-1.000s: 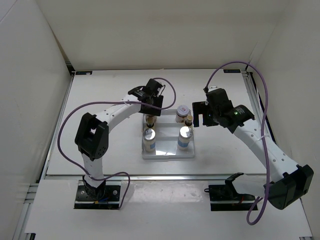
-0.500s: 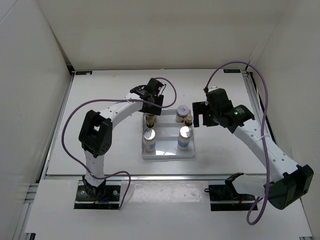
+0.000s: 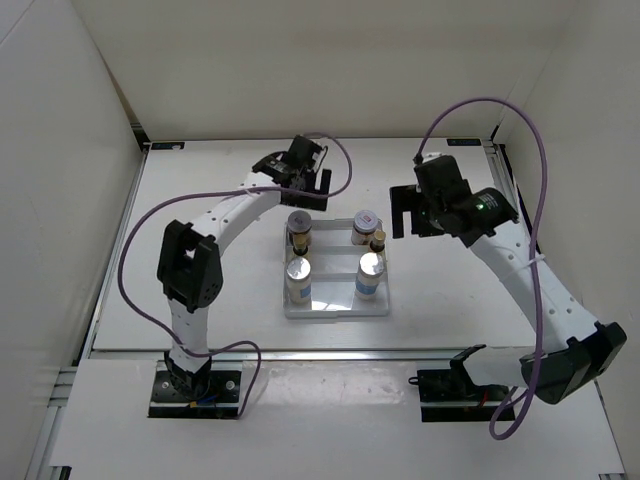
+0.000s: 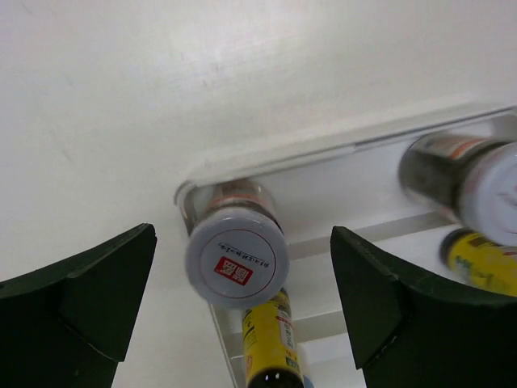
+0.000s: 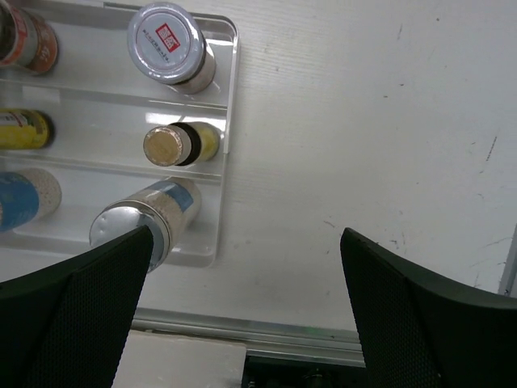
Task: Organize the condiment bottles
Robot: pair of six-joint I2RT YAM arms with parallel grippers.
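— Fingers, L?
— Spread wide on left gripper point(image 4: 242, 283), nothing held; hovering over pink-lidded jar point(image 4: 236, 257) in tray point(image 3: 335, 312) far-left corner.
— R?
— Same on right gripper point(image 5: 246, 307): wide open, empty, just off tray's right side.
— Progress?
— Looks abt done: all six condiment bottles point(image 3: 371, 264) inside tray, paired by type, row by row. Prob. only pulling arms clear left.

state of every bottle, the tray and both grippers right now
left gripper, open, empty
right gripper, open, empty
left jar, upright, lidded
right jar, upright, lidded
left slim bottle, upright
right slim bottle, upright, capped
left silver-capped bottle, upright
right silver-capped bottle, upright
tray, holding all six
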